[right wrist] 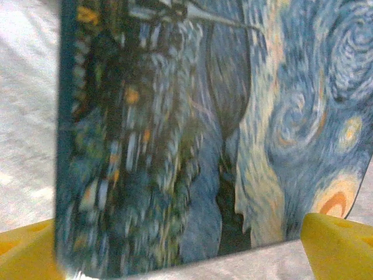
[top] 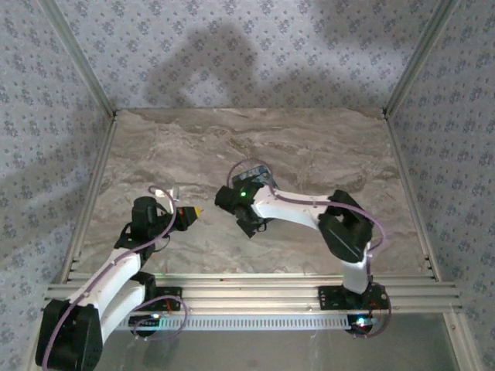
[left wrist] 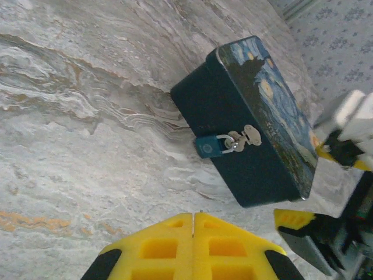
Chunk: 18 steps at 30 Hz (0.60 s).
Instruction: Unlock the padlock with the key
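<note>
Currently L gripper (left wrist: 193,233) pressed together, R gripper (right wrist: 183,245) spread astride box (left wrist: 262,116). Padlock (left wrist: 207,146) hangs at box front hasp. Risk: unclamped box skids under L push, misaligning padlock.

Dark-blue box (left wrist: 224,108) — light-blue and yellow swirls — with blue padlock (left wrist: 207,147).

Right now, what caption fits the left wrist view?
Blue padlock hangs on the latch of a starry-print tin, shut left hand below.
</note>
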### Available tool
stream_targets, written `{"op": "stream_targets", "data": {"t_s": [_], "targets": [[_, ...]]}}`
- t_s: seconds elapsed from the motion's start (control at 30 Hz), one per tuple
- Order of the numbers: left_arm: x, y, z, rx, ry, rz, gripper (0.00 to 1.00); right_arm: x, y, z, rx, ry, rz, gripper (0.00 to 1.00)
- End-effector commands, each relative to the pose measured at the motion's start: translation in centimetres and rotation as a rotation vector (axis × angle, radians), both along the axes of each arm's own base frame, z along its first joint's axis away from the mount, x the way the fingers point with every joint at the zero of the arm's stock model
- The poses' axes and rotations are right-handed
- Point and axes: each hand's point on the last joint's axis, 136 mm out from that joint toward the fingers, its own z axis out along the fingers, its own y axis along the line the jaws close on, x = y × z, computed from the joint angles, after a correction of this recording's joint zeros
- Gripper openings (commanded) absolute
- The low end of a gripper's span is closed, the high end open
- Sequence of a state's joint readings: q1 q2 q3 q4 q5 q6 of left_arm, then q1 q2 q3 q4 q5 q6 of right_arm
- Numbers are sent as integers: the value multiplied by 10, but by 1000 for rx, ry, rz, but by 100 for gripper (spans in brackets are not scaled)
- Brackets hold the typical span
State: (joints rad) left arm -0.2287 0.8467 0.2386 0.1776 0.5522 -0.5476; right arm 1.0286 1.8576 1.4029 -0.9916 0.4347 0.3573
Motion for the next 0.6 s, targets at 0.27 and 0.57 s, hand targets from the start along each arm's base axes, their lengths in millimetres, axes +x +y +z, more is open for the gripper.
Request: {"op": "stream_targets", "data": {"t_s": [0.27,0.57], "targets": [[4,-37,83,-304,-98,-187,0,14,77,149,1198,30,-155,67],[2,-45,141,-453,-129,-212,0,18,120,191,1510,143,-125,44]]}}
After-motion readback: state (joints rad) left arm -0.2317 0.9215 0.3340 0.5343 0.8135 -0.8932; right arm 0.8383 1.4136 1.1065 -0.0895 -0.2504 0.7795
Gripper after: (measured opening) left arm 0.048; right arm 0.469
